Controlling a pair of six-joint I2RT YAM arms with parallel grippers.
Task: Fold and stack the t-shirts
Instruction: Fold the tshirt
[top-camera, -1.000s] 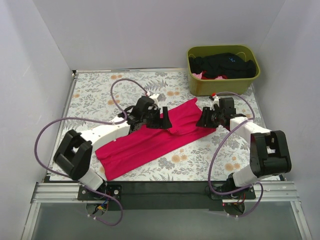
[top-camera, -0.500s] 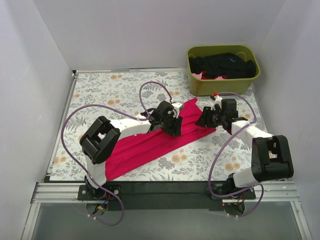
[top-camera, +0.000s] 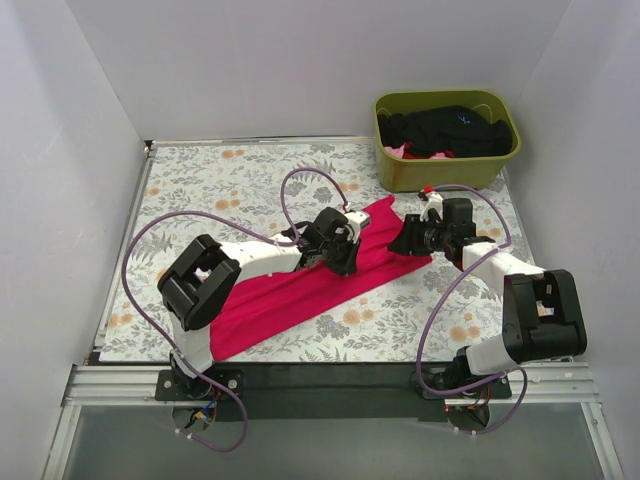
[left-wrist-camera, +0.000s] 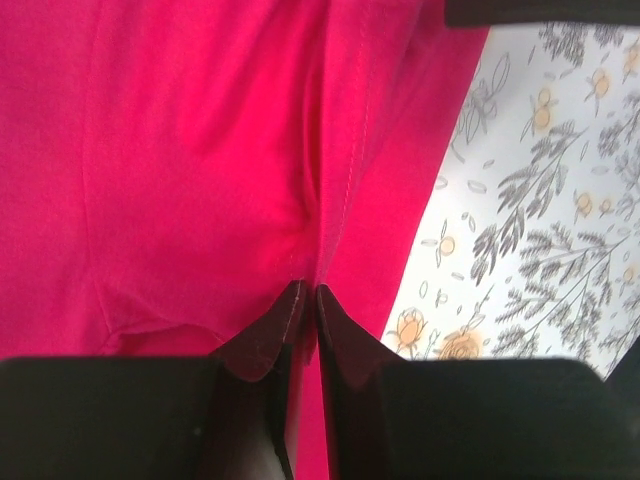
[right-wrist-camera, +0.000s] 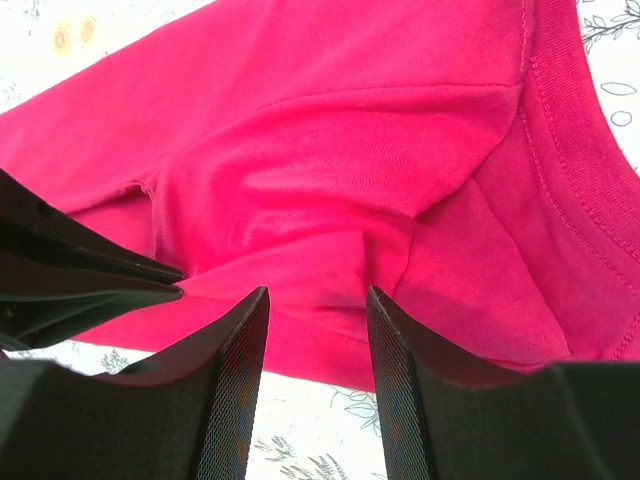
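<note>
- while the red t-shirt lies as a long, narrow band slanting across the flowered table, from the near left toward the far right, both arms reach over its far half.
- left gripper sits on the middle of the band; in its wrist view the two tips are pressed almost together, with a puckered fold of red cloth pinched between them beside a stitched seam.
- right gripper is at the band's far right end, near the left one; in its wrist view the fingers stand apart, low over the shirt's edge, with nothing clamped.
- whether those fingers touch the cloth cannot be told.
- green bin stands at the far right corner of the table, right next to the red shirt's far corner, holding crumpled black t-shirts.
</note>
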